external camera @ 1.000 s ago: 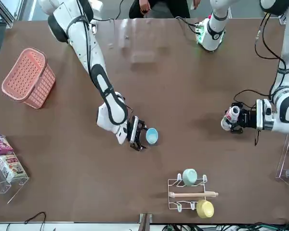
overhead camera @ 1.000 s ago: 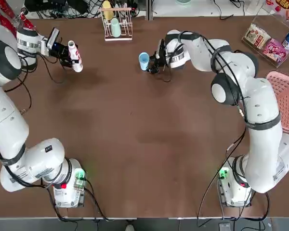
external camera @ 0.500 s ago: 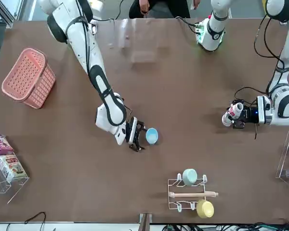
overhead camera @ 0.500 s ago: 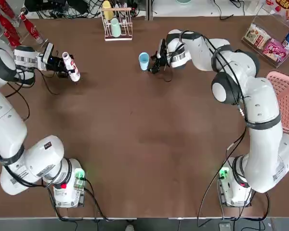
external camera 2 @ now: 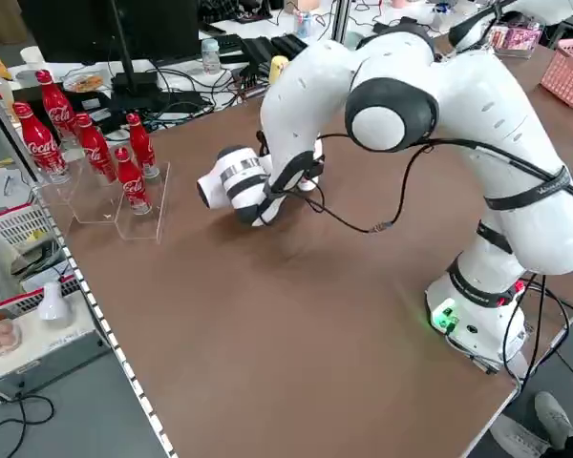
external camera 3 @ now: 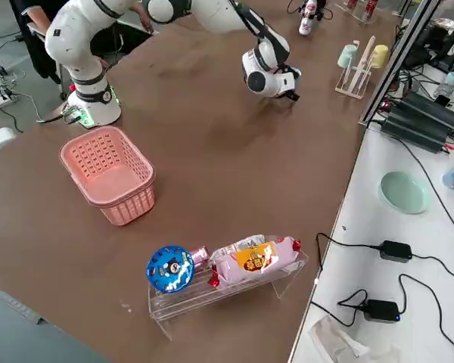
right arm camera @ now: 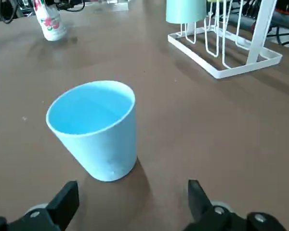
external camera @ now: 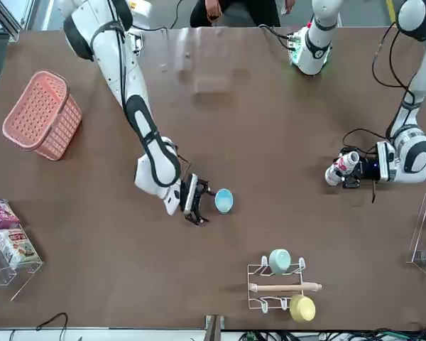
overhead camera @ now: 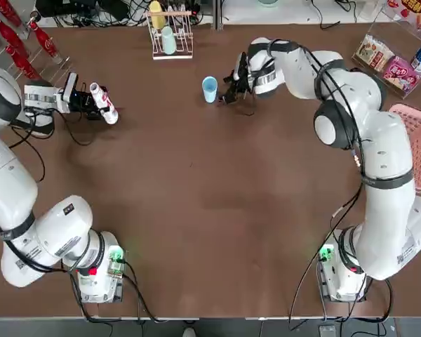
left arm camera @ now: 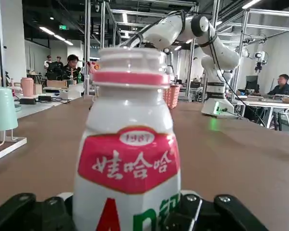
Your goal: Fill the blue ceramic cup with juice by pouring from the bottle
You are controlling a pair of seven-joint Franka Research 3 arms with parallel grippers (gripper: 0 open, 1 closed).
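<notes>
Blue cup first: we have it standing upright on the table, mouth up, beyond the tips of our right hand. That hand is open and touches nothing, its fingers spread just beside the cup. Our left hand is over on the other side of the table, closed around the white bottle with the red label. The bottle is held upright, and it is well apart from the cup. We cannot tell whether its cap is on.

We judge that the cup is placed and the carry to it is the step in hand, with the pouring yet to be done. Next we would bring the bottle across, neck above the cup's rim, and only then tip it gently. The right hand should back off enough to leave room, or steady the cup if that helps. An early tilt could spill juice on the table; a bump could knock the light cup over. Farther out, the white rack with the mint cup needs a wide berth.
</notes>
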